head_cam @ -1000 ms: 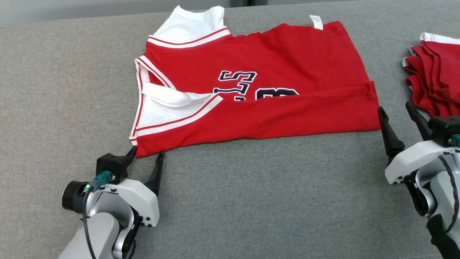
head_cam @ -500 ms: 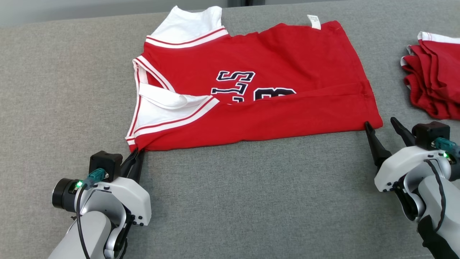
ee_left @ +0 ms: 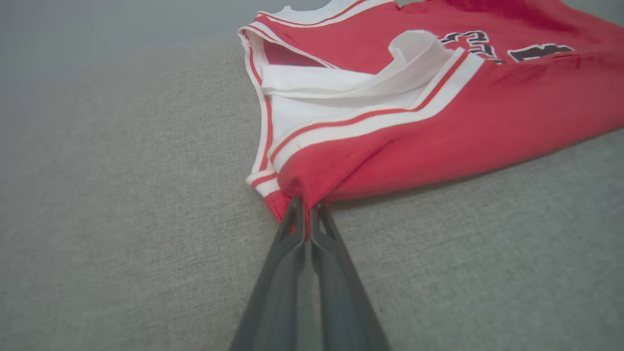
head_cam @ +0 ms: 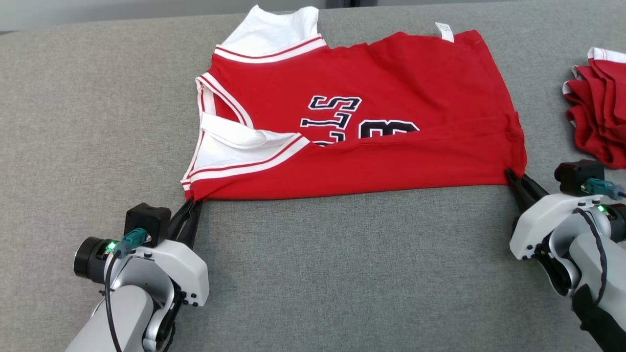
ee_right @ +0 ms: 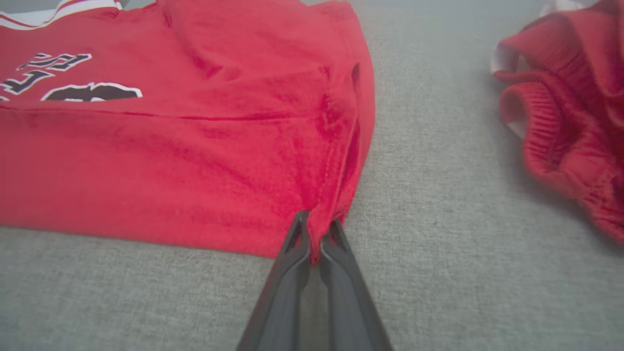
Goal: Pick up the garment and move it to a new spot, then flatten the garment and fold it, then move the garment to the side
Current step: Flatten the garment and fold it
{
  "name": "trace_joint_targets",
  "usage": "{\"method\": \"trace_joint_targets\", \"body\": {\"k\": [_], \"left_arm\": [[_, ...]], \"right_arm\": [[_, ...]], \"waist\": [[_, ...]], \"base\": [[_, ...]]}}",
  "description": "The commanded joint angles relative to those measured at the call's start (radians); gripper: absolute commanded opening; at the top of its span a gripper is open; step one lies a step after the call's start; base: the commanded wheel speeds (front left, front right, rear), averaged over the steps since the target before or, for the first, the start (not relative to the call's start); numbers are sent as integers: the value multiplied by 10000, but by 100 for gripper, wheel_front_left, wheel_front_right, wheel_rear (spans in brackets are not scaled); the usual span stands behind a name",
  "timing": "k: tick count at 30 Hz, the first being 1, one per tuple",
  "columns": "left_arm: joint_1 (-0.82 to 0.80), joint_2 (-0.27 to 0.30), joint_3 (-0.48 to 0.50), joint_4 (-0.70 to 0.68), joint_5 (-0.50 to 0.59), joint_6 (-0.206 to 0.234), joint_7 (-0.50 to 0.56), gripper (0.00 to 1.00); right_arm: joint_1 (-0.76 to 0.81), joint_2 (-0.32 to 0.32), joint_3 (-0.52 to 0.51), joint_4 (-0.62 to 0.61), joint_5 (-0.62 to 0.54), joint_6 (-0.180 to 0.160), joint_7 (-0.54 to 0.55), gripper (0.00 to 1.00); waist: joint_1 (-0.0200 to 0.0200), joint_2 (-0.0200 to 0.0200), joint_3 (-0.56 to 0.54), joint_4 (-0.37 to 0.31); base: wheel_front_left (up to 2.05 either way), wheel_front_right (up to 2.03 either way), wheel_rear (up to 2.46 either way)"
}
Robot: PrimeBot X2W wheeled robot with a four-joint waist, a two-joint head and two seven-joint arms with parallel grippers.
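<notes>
The garment (head_cam: 371,112) is a red sleeveless jersey with white trim and dark lettering, lying folded lengthwise on the grey surface, neck end to the left. My left gripper (head_cam: 192,203) is shut on its near left corner; in the left wrist view the red fabric (ee_left: 390,141) is pinched between the closed fingers (ee_left: 287,253). My right gripper (head_cam: 513,176) is shut on the near right corner, and the right wrist view shows the hem corner of the jersey (ee_right: 195,161) bunched between the fingers (ee_right: 341,273).
A second red garment (head_cam: 599,102) with white trim lies crumpled at the right edge, close to my right arm; it also appears as a heap (ee_right: 570,112). The grey fabric surface (head_cam: 342,274) stretches wide in front of the jersey and to its left.
The right gripper, open beside the corner before, has closed on the jersey's near right corner. The left gripper closed on the near left corner a moment earlier. The camera shifted slightly.
</notes>
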Motion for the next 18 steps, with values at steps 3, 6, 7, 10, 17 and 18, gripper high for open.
{"method": "trace_joint_targets", "body": {"k": [3,6,7,10,17,18], "left_arm": [[158,161,-46,-141,42,-77,-113,0],[455,331,-111,-480,92,-91,-252,0],[596,387,-136,-606,127,-68,-292,0],[1115,534,-223,-1058,135,38,-286,0],[2577,819,-389,-2195,-108,525,223,0],[2807,856,-431,-2382,-162,612,361,0]], "right_arm": [[336,-299,237,33,321,-1,-166,0],[656,-539,522,-252,703,-1,-249,0],[811,-633,625,-398,859,-1,-252,0],[1248,-1015,843,-859,1267,-1,-335,0],[2623,-1929,1049,-1884,1930,-1,-416,0],[2845,-2036,1050,-1995,2021,-3,-416,0]], "waist": [[0,0,-126,10],[0,0,-269,0],[0,0,-320,1],[0,0,-498,6],[0,0,-1009,81],[0,0,-1097,100]], "base": [[0,0,0],[0,0,0],[0,0,0],[0,0,0],[0,0,0],[0,0,0]]}}
